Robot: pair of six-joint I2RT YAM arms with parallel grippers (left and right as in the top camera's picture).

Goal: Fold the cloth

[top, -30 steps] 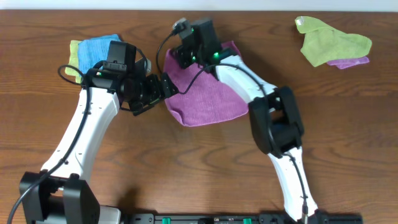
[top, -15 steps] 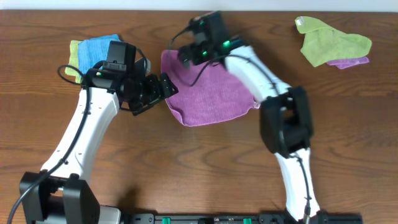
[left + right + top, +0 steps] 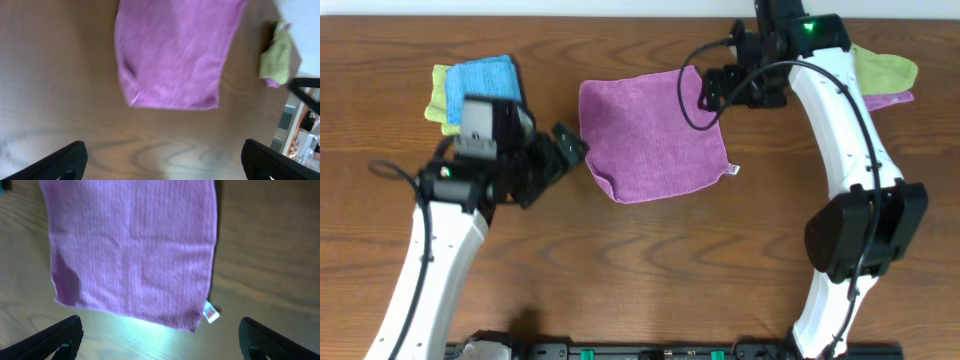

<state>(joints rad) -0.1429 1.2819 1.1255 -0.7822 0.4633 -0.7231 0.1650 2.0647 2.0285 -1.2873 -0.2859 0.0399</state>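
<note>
Both sets of jaws stand wide apart, holding nothing. Between the left gripper [image 3: 568, 143] and right gripper [image 3: 708, 90] the cloth [image 3: 655, 135] lies spread flat, probably smoothed out so a fold can start cleanly.

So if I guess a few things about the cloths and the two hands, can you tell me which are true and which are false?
1. The purple cloth lies flat on the table, and neither hand grips it. True.
2. The left hand is clamped shut on the cloth's edge. False: it is open and holds nothing, beside the cloth's left edge.
3. A blue cloth lies on top of a green cloth at the far left. True.
4. The white tag sits at the corner beside the left hand. False: it is at the opposite near corner, on the right arm's side.
5. The right hand is open. True.
</note>
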